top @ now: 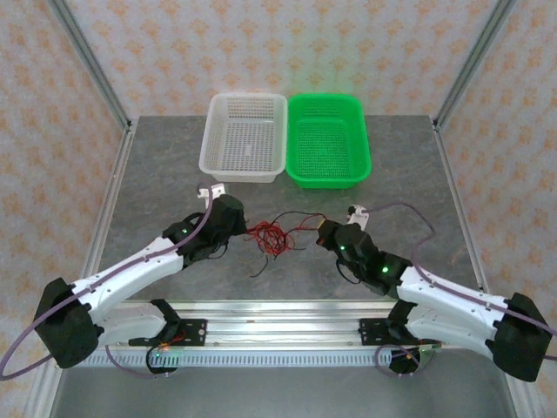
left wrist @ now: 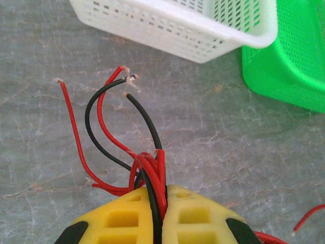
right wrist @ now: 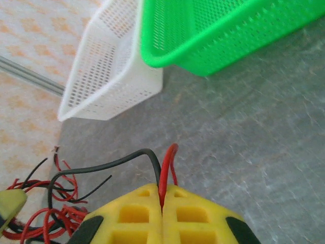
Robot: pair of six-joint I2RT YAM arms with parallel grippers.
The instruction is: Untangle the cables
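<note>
A tangle of thin red and black cables [top: 271, 234] lies mid-table, stretched between my two grippers. My left gripper [top: 237, 228] is shut on one end of the bunch; in the left wrist view its yellow fingers [left wrist: 122, 216] pinch several red and black cables [left wrist: 155, 173], whose loose ends curl up toward the white basket. My right gripper [top: 326, 232] is shut on the other end; in the right wrist view a red loop and a black cable [right wrist: 170, 168] stick out from between its closed yellow fingers [right wrist: 195, 216], with the rest of the tangle [right wrist: 48, 213] at lower left.
A white basket [top: 244, 137] and a green basket [top: 328, 139] stand side by side at the back of the grey table [top: 157, 192]. Metal frame posts rise at the table's back corners. The arm bases sit on a rail [top: 278, 331] at the near edge.
</note>
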